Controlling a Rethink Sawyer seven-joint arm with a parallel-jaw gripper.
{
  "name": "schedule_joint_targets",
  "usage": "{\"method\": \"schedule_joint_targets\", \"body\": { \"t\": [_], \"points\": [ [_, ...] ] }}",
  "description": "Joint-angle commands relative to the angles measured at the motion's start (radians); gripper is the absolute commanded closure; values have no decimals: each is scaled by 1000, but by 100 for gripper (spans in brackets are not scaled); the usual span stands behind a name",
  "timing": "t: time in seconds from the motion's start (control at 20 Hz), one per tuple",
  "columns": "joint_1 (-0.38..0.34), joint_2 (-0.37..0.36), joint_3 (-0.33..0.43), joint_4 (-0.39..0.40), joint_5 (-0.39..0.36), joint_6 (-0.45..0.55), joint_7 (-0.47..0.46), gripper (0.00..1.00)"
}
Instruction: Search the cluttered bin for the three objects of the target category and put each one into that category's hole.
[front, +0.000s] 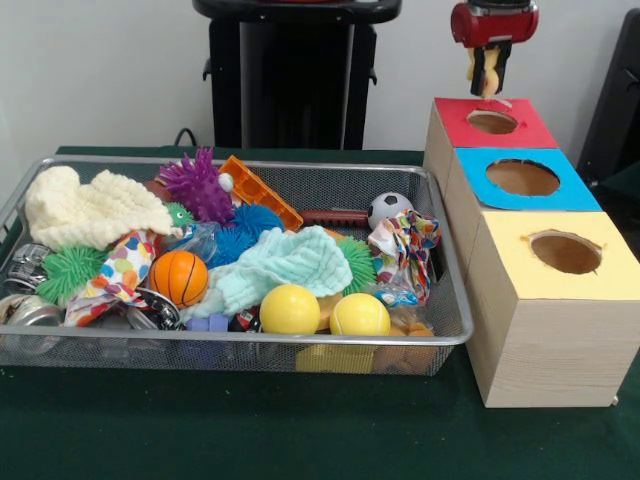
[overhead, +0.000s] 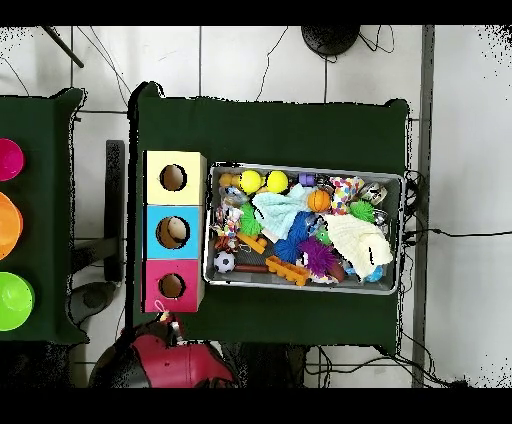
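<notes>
The silver wire-mesh bin (front: 240, 163) sits on the green table, full of mixed things: two yellow balls (front: 289, 309), a small basketball (front: 179, 277), a soccer ball (front: 389, 208), a purple spiky ball (front: 197, 185), a cream cloth (front: 85, 208) and a mint cloth (front: 285, 262). To its right stand three wooden boxes with holes, topped red (front: 530, 130), blue (front: 575, 190) and yellow (front: 510, 255). My gripper (front: 487, 68) hangs just behind the red box's hole (front: 492, 122), shut on a small yellow-orange object. In the overhead view the gripper (overhead: 165, 325) is beside the red box (overhead: 155, 285).
The robot's black pedestal (front: 290, 80) stands behind the bin. In the overhead view a second green table at the left holds pink (overhead: 8, 158), orange (overhead: 8, 225) and green (overhead: 15, 300) bowls. Cables run over the floor around the table.
</notes>
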Motion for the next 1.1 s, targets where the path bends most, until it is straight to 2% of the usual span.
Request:
{"method": "schedule_joint_targets", "body": {
  "t": [0.05, 0.5, 0.75, 1.1],
  "points": [
    [-28, 58, -2, -141, 55, 80, 178, 100],
    [-28, 162, 8, -167, 52, -23, 190, 100],
    [-24, 129, 1, -159, 52, 11, 190, 100],
    [-6, 28, -28, -187, 58, 184, 169, 100]
  ]
}}
